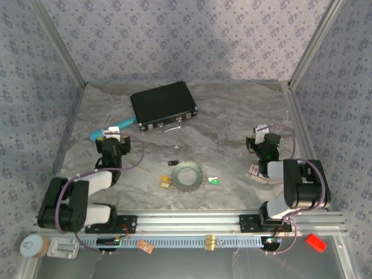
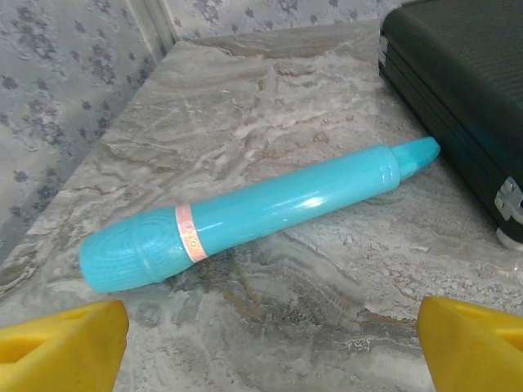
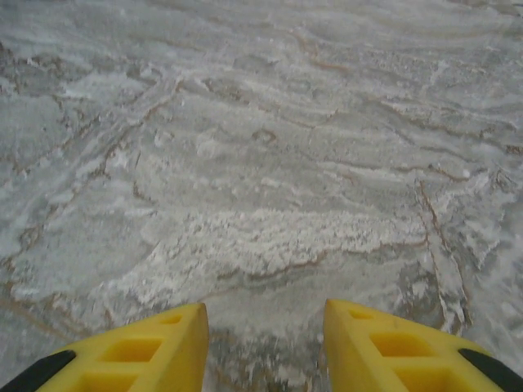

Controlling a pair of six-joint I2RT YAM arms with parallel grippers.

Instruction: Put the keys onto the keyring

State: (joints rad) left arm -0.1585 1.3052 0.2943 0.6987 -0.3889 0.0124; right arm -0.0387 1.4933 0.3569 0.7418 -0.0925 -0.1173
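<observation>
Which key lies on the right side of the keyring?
The green-headed key, alone to the right of the keyring; the black-headed key and yellow-headed key lie left of it.

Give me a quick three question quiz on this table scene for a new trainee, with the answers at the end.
1. True or false: the green-headed key is already threaded on the flat grey toothed metal ring.
2. What lies just ahead of the left gripper? A) a red mug B) a turquoise plastic tube C) a wooden spoon
3. How many small keys lie around the ring?
Key: 1 false, it lies beside the ring; 2 B; 3 three: the green one, a yellow-headed key and a black-headed key.
</observation>
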